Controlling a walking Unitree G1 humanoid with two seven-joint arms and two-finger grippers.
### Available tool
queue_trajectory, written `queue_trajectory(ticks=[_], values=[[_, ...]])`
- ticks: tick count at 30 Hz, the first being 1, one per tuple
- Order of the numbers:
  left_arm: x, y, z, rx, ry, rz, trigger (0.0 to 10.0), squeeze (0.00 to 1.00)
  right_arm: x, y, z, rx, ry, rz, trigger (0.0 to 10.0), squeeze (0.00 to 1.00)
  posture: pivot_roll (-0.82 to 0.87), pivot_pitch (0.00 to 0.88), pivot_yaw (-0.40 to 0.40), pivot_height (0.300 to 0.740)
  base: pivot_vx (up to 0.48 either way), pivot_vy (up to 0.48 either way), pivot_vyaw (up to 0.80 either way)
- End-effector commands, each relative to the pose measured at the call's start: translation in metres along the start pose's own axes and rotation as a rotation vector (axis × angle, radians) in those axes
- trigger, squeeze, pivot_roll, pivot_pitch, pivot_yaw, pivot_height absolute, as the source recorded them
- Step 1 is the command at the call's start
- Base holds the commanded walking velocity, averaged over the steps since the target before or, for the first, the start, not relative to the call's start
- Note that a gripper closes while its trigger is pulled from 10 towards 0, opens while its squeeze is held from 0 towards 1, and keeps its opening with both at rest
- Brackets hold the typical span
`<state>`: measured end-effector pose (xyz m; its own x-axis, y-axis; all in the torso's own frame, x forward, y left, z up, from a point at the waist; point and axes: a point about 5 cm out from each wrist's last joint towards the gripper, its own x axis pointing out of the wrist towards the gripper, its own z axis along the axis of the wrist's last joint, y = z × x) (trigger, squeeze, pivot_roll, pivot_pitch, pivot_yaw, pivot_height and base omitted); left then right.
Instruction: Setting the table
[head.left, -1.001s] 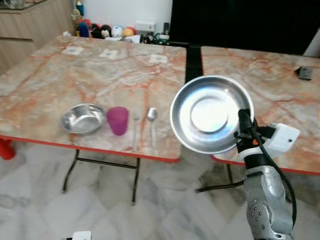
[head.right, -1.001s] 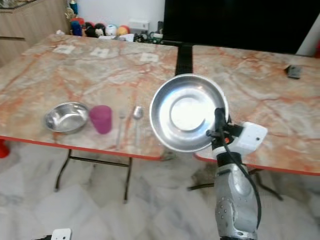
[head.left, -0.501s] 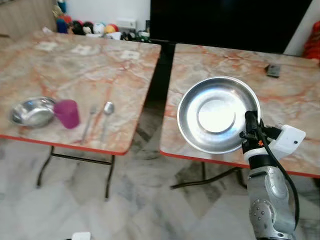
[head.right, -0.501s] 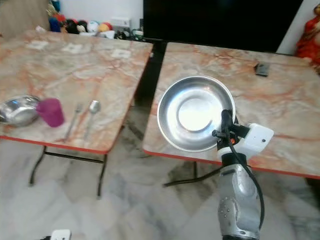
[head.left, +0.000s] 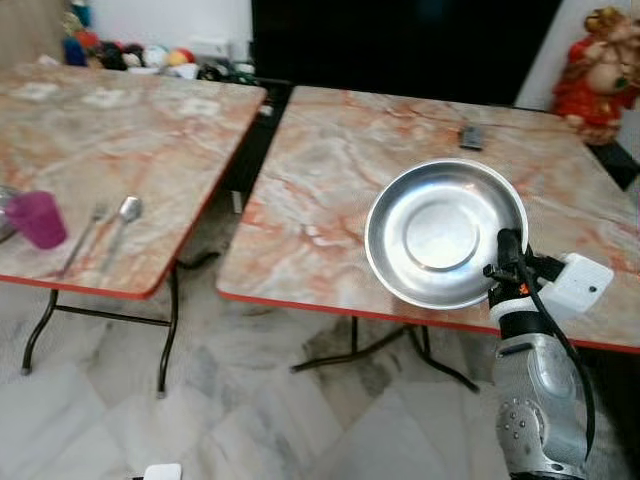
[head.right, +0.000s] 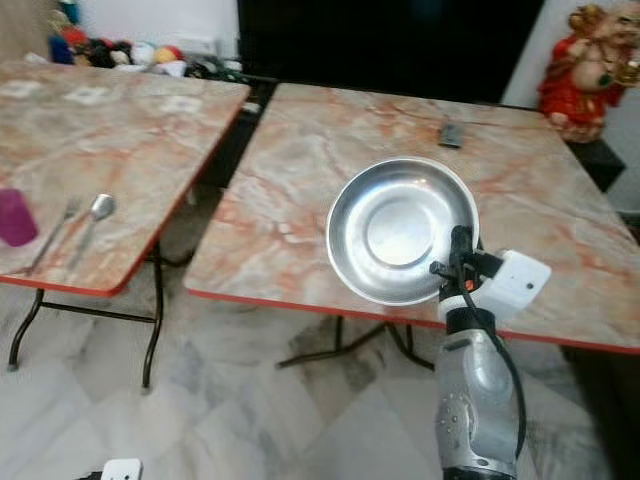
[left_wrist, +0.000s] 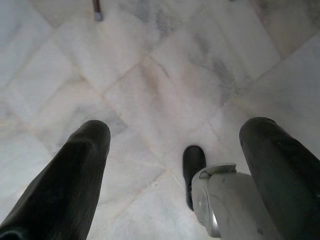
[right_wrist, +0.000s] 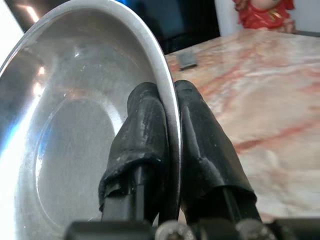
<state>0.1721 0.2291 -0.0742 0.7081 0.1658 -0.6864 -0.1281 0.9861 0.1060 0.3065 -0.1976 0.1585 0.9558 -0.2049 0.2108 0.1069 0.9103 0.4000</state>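
Marble-patterned table (head.left: 330, 190) and tiled floor (head.left: 250, 420); right end effector (head.left: 508, 255) pinches steel plate (head.left: 445, 232) rim.

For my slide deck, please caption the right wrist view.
Right gripper pinches the steel plate by its rim above a marble table.

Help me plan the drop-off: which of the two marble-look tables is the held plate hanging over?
The right-hand table, bare but for a small dark object. The steel plate in the right gripper hangs over its near edge; the left table carries cup and cutlery.

Right arm raised, right hand (right_wrist: 167, 125) pinched on plate (head.left: 440, 230) rim; left hand (left_wrist: 175, 165) spread, hanging low.
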Motion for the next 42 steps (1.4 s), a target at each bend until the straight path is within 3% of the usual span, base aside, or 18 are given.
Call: queue_trajectory(ticks=[1,11,33,42], values=[[-0.003,0.004,-0.009,-0.013,0.029,0.013,10.0,0.00,0.004,-0.005,0.002,-0.012,-0.006,-0.043,10.0,0.00,0.02,0.108,-0.040,0.740,0.000,0.000,0.00],[-0.004,0.007,-0.009,-0.018,0.031,0.017,10.0,0.00,0.008,-0.026,-0.003,-0.016,0.010,-0.209,10.0,0.00,0.03,0.112,-0.034,0.740,0.000,0.000,-0.75],[-0.003,0.007,-0.009,-0.020,0.036,0.013,10.0,0.00,0.010,-0.021,-0.004,-0.051,-0.014,-0.205,10.0,0.00,0.03,0.114,-0.031,0.740,0.000,0.000,-0.04],[-0.004,0.006,-0.010,-0.021,0.039,0.007,10.0,0.00,0.010,-0.021,-0.003,-0.056,-0.031,-0.212,10.0,0.00,0.03,0.114,-0.030,0.740,0.295,0.000,0.00]])
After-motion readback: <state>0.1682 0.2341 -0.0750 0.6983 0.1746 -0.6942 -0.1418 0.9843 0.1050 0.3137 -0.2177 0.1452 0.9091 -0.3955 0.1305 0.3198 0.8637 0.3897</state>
